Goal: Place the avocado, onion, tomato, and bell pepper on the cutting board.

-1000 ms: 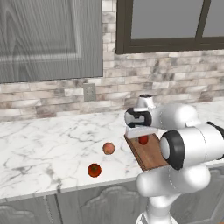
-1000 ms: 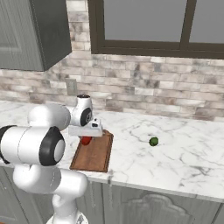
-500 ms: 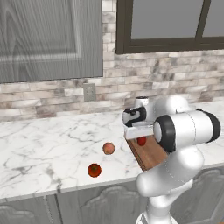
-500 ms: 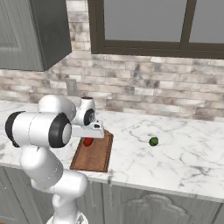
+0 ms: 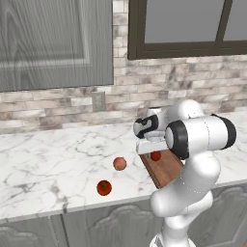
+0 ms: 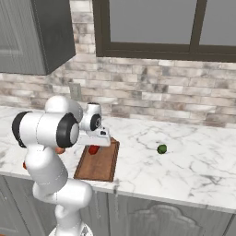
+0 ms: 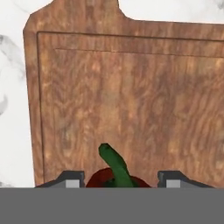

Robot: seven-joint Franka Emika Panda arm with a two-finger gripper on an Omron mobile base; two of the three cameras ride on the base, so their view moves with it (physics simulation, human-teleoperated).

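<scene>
The brown cutting board (image 5: 168,168) (image 6: 100,162) (image 7: 131,87) lies at the counter's front edge. On it rests the deep red bell pepper (image 5: 155,156) (image 6: 93,149) (image 7: 114,178), its green stem up. My gripper (image 5: 150,147) (image 6: 96,141) (image 7: 120,180) hangs just above the pepper, open, with a fingertip on each side and a gap to the fruit. The peach onion (image 5: 119,163) and the orange-red tomato (image 5: 103,187) sit on the marble left of the board. The dark green avocado (image 6: 162,149) lies alone to the board's right.
A brick backsplash with a wall outlet (image 5: 98,101) runs behind the marble counter (image 5: 48,164). A grey cabinet (image 5: 48,38) hangs at the upper left and a dark-framed window (image 6: 161,27) is above the counter.
The arm's upper links have swung and folded closer over the board. The hand stays over the bell pepper, which has shifted a little on the board.
</scene>
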